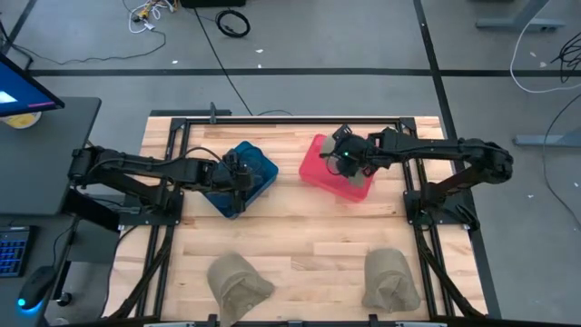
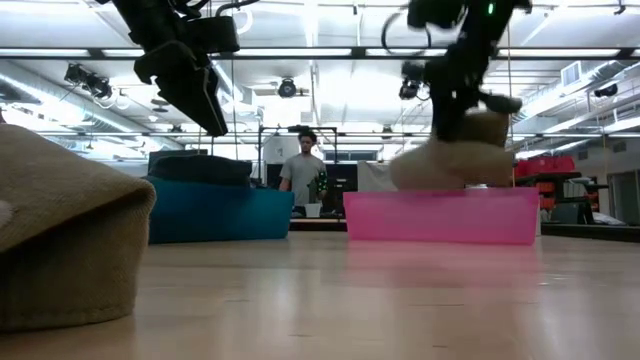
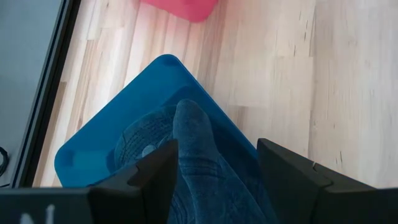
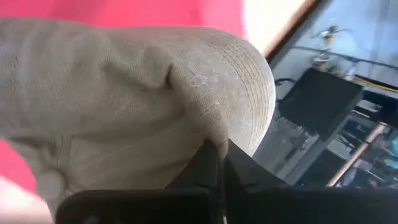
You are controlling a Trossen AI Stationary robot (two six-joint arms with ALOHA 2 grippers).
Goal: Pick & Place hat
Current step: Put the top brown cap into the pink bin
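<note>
My right gripper (image 1: pixel 348 162) is over the pink bin (image 1: pixel 318 156) at the table's far right, shut on a tan hat (image 2: pixel 450 160). My left gripper (image 3: pixel 214 180) is open above the blue bin (image 1: pixel 259 163) at the far left. A dark blue hat (image 3: pixel 186 134) lies inside that bin, below and between the fingers, which stand clear of it in the low view (image 2: pixel 190 80). Two more tan hats rest on the table near its near edge, one at the left (image 1: pixel 238 282) and one at the right (image 1: pixel 390 280). My right gripper pinches the tan hat between its two shut fingers (image 4: pixel 208 163), on a fold of cloth beside the stitched brim (image 4: pixel 202 130). The fingers come from above, pointing down. The hat hangs below them over the pink bin (image 2: pixel 440 215), its lower end about at rim height.
The two bins stand side by side at the far half of the table. The wooden top (image 1: pixel 309 236) between the bins and the near hats is bare. A large tan hat fills the low view's left (image 2: pixel 60 240). A person (image 2: pixel 300 170) stands in the room beyond the table.
</note>
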